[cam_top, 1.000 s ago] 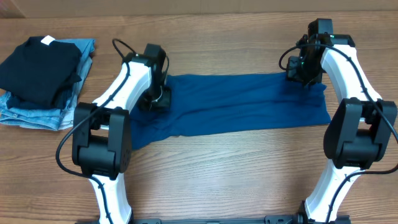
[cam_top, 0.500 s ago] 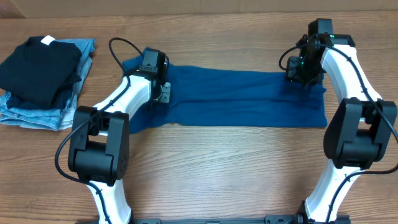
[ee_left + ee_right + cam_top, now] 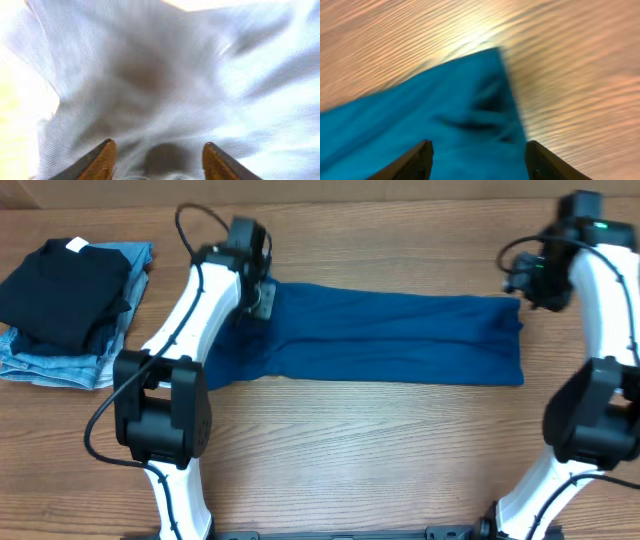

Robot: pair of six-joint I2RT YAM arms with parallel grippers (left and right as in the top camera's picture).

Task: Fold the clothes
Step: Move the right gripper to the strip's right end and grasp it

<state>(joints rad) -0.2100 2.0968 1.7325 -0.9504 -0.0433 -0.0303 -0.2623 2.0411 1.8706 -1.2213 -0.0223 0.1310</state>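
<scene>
Both pairs of jaws stand spread apart, clamped on nothing. At the far left of the overhead view a folded black garment (image 3: 60, 285) with a white tag lies on light-blue jeans (image 3: 55, 368), well apart from everything else. Next comes my left gripper (image 3: 161, 161), hanging over the upper left corner of the teal-blue shirt (image 3: 400, 340); its wrist camera shows washed-out, blurred cloth close below the parted fingertips (image 3: 102, 159). The shirt lies as a long band across the middle of the wooden table (image 3: 360, 460), its left end sagging toward the lower left. At the upper right, my right gripper (image 3: 479, 160) sits by the shirt's top right corner, with bare wood to the right.
</scene>
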